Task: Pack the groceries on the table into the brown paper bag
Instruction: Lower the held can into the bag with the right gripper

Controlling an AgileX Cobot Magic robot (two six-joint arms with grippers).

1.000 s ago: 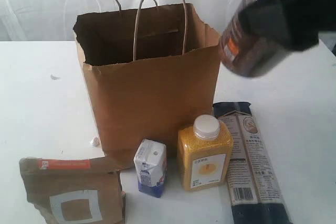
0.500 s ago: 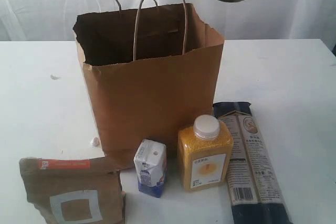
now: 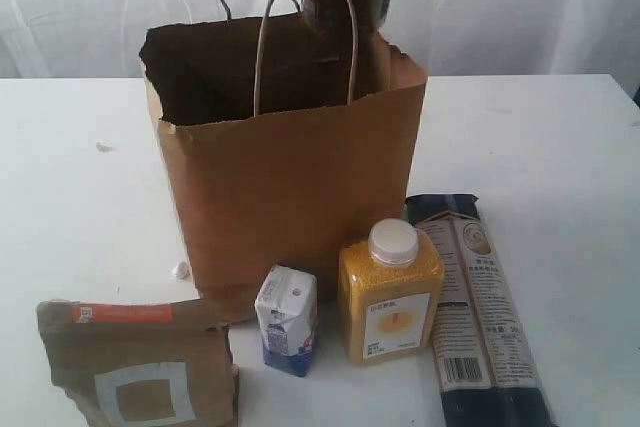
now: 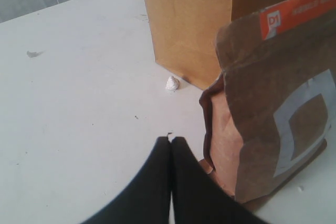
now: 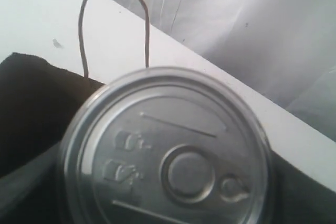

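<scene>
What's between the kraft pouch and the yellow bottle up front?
The small white-blue carton stands between the brown kraft pouch and the yellow white-capped bottle, touching neither; the exterior view shows it.

"D1" on orange strip [image 4: 299,9] of brown kraft pouch [image 4: 262,108]; other label txt too blurry.

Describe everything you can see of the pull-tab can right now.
The pull-tab can is a cylinder: silvery metal end with a stamped ring and embossed marks, dark body with a partly orange label. It hangs over the brown paper bag's open mouth, behind a handle loop, clear of the table; my right gripper holds it.
</scene>
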